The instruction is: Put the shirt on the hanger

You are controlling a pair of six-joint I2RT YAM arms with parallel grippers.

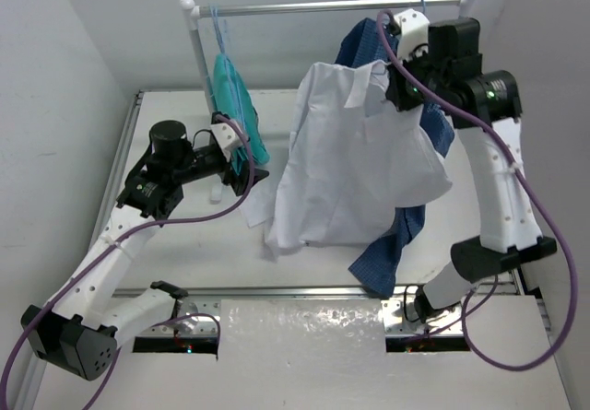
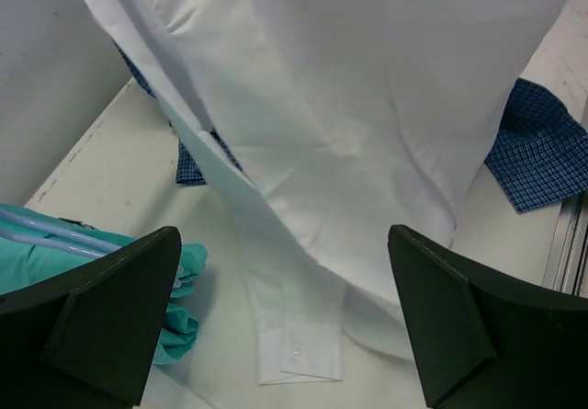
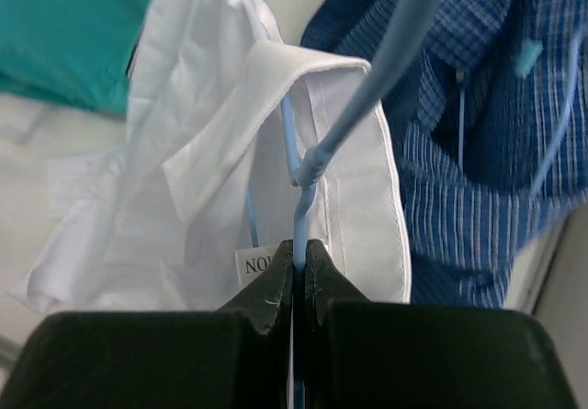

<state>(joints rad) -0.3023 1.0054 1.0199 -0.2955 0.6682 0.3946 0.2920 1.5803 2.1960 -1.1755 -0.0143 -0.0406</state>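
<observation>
A large white shirt (image 1: 359, 161) hangs draped on a thin pale-blue wire hanger (image 3: 377, 78), toward the right end of a metal clothes rail (image 1: 323, 6) at the back of the table (image 1: 194, 235). The wire runs up out of the open collar, where a small label shows at the neck. The shirt's body falls loosely downward. Its lower part and one sleeve cuff (image 2: 299, 354) lie on the table surface.

The right gripper (image 3: 299, 248) is clenched tight on the hanger's wire just below the twist at the base of the hook, with the jaws pressed together around it.

A dark blue checked shirt (image 1: 396, 244) hangs directly behind the white one, and its lower end spills onto the table to the right.

The left gripper (image 2: 283, 236) is released, jaws spread wide and holding nothing. It points at the shirt's lower half from the left. Its dark fingers (image 2: 110, 317) are apart from the cloth.

A teal-green garment (image 1: 235, 97) hangs at the left end of the rail, just beside the left gripper.
</observation>
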